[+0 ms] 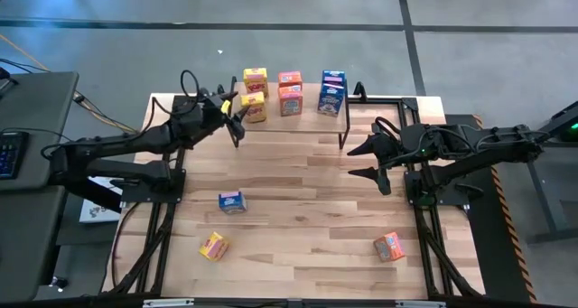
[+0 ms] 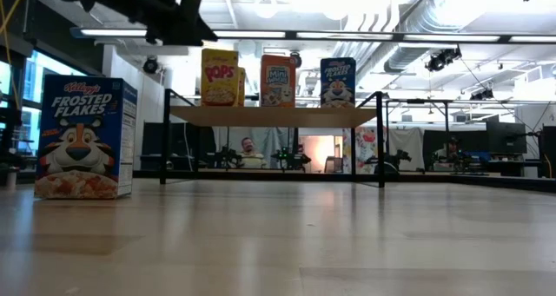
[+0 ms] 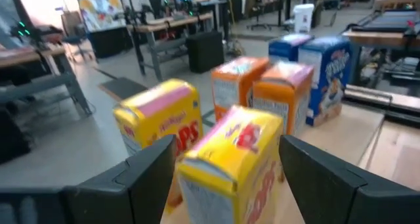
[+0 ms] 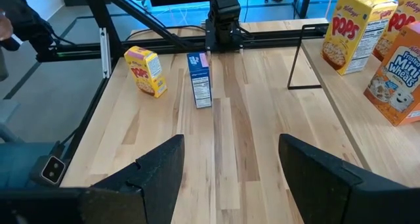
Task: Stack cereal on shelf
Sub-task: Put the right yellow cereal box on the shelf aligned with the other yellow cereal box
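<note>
The shelf [image 1: 307, 121] stands at the table's far edge. On it are two yellow, two orange [image 1: 291, 100] and two blue [image 1: 330, 98] cereal boxes, in a front and a back row. My left gripper [image 1: 237, 118] is open at the shelf's left end. In the left wrist view its fingers stand on either side of the front yellow box [image 3: 230, 168], which stands upright on the shelf; the high view shows the fingertips just short of that box [image 1: 254, 107]. My right gripper [image 1: 354, 162] hovers open over the table's right half, near the shelf's right leg.
Three boxes are on the tabletop: a blue one [image 1: 231, 201] left of centre, a yellow one [image 1: 214, 246] near the near-left corner, an orange one [image 1: 389, 246] near the near-right. The wood between them is bare. A shelf leg [image 4: 298, 60] stands ahead of my right gripper [image 4: 230, 171].
</note>
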`<act>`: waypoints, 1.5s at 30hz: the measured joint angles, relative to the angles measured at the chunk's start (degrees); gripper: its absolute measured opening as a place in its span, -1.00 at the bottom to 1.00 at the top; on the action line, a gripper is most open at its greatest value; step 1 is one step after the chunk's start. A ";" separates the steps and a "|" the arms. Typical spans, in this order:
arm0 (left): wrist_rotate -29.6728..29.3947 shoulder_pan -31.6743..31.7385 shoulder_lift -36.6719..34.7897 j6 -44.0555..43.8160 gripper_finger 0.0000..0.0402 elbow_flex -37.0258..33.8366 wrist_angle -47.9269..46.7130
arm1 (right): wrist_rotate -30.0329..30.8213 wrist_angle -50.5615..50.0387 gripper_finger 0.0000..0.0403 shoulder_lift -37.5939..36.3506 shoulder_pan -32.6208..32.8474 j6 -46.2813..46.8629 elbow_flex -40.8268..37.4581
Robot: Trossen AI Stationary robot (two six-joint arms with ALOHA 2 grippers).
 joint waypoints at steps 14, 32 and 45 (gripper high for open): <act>3.99 -7.82 -2.27 4.73 0.30 6.07 -5.88 | 0.00 -0.03 0.19 0.00 0.00 0.04 0.00; 2.97 -11.11 11.17 -2.93 0.30 3.98 -15.34 | 0.00 -0.96 0.19 0.00 0.00 0.03 0.00; 2.94 -5.36 14.95 -3.36 0.30 3.96 -12.17 | 0.00 -1.92 0.19 0.00 0.00 0.02 0.00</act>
